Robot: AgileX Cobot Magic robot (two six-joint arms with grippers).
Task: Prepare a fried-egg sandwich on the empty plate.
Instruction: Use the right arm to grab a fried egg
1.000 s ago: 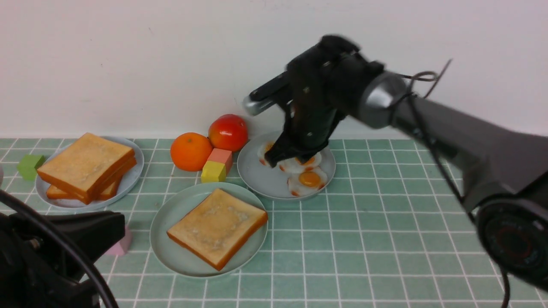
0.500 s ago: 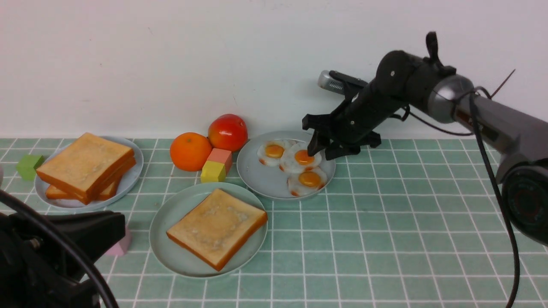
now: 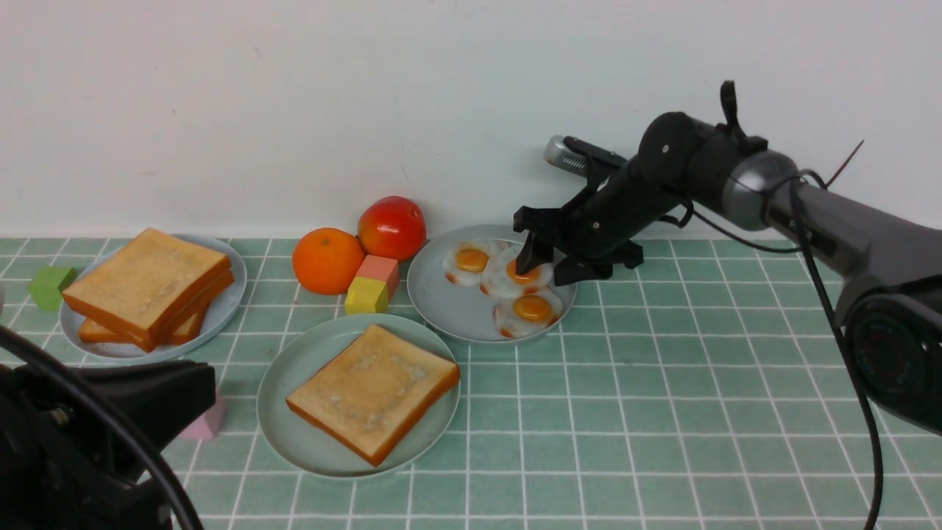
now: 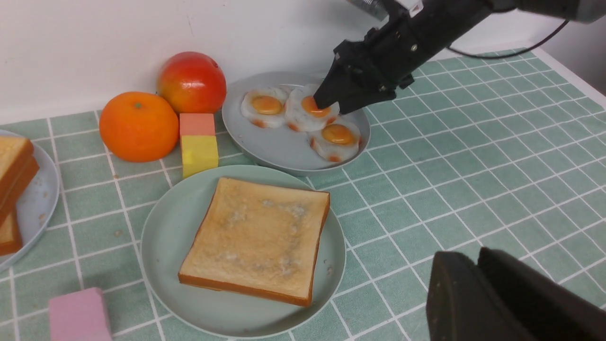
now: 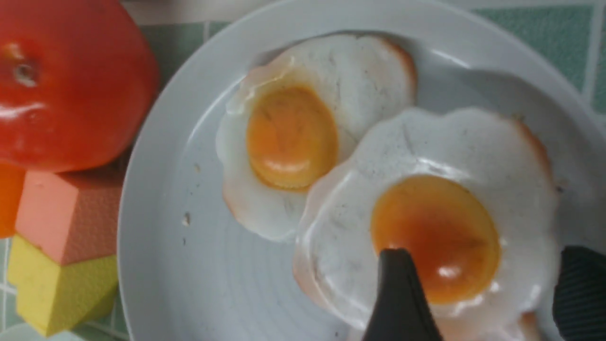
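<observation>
The right gripper (image 5: 483, 289), jaws now opened, has moved off the grey plate's left part and stands above the middle fried egg (image 5: 426, 218), empty, so egg pickup can be attempted; the toast slice (image 3: 374, 390) lies nearer the robot, to the gripper's left.

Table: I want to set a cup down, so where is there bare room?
The green-tiled table is bare right of the mint-green plate, in front of the grey plate. Crowded: behind the mint-green plate, where the orange, tomato and two blocks bunch together.
</observation>
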